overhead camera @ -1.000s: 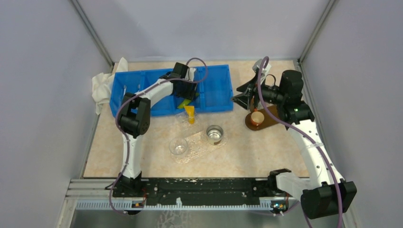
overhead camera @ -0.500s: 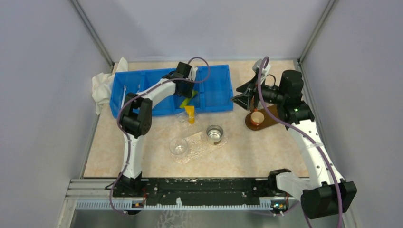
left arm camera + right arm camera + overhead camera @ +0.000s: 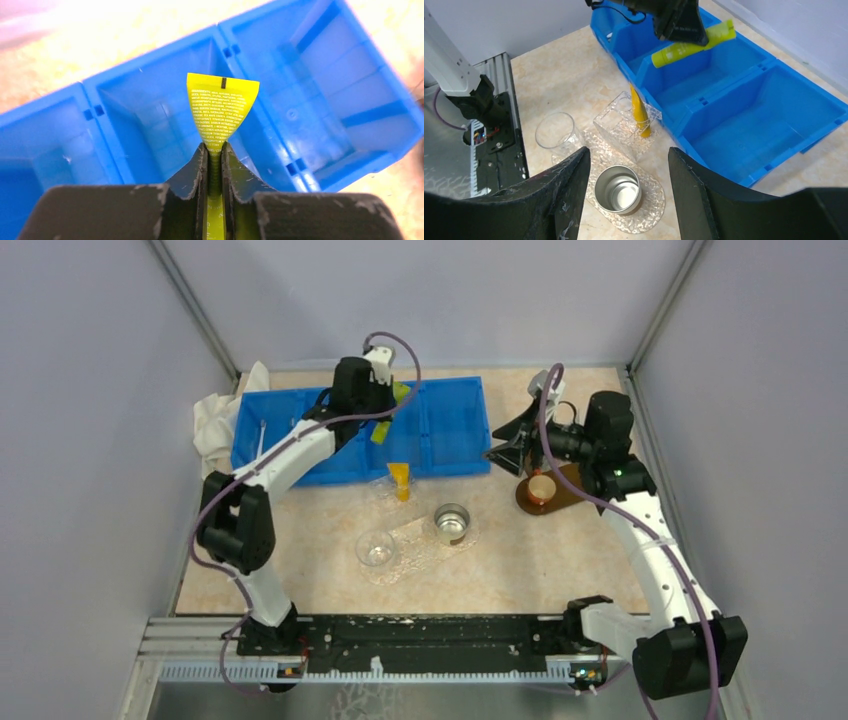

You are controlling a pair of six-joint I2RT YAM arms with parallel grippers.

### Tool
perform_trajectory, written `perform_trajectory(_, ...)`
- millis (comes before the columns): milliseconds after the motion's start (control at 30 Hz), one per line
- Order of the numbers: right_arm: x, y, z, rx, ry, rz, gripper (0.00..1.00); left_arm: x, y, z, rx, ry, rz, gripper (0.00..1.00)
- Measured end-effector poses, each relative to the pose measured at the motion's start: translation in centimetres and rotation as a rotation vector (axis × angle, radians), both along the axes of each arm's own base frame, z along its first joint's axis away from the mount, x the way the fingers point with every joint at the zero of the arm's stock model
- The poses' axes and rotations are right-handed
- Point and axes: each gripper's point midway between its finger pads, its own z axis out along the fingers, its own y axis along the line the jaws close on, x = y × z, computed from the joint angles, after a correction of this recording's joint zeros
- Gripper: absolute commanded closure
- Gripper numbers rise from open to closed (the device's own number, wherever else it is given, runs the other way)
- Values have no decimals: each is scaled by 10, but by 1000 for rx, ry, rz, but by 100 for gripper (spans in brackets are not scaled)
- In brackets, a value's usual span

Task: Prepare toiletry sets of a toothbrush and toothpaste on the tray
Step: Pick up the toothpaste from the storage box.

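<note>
Ok, status. On the table, the blue bin with 4 compartments sits at the far side. Over one of its middle compartments the left gripper has its jaws pinched on a yellow toothpaste. The crimped end sticks out past the fingers and the tube is clear of the bin floor. Right of the bin the right gripper hovers with jaws spread, nothing between them. In front of the bin lies the clear tray carrying a glass cup, a metal cup and a clear box. Standing in that box: 1 more yellow tube. Thin toothbrush lies in the bin's left compartment.
</note>
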Motion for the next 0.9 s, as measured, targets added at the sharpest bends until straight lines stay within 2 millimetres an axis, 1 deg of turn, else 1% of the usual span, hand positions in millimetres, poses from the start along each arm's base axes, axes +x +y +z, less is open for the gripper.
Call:
perform_trajectory(133,-4,4,-4,13,3,49,40,-11,2,52,-105,-163,-7,100)
perform_trajectory(200,-7,7,-7,23,10,83,39,-18,-1,68,-158,-217,-29,100)
perform_trajectory(267,-11,10,-10,36,20,120,38,-30,-6,85,-232,-271,-68,100)
perform_trajectory(333,-15,14,-11,54,27,161,35,-44,-14,101,-319,-320,-119,100)
perform_trajectory(400,-16,17,-11,75,39,192,28,-60,-26,121,-440,-373,-191,100)
perform_trajectory(500,-10,19,-10,109,63,190,20,-80,-43,141,-605,-424,-283,100)
perform_trajectory(567,-3,21,-12,134,88,173,18,-96,-55,150,-725,-440,-350,100)
perform_trajectory(633,5,22,-18,161,123,146,18,-110,-66,153,-829,-438,-408,100)
perform_trajectory(733,18,27,-30,191,165,102,18,-126,-77,148,-946,-409,-458,100)
perform_trajectory(800,22,34,-39,200,188,90,18,-137,-86,143,-1008,-382,-483,100)
perform_trajectory(900,20,49,-48,209,205,108,18,-154,-98,141,-1070,-357,-515,100)
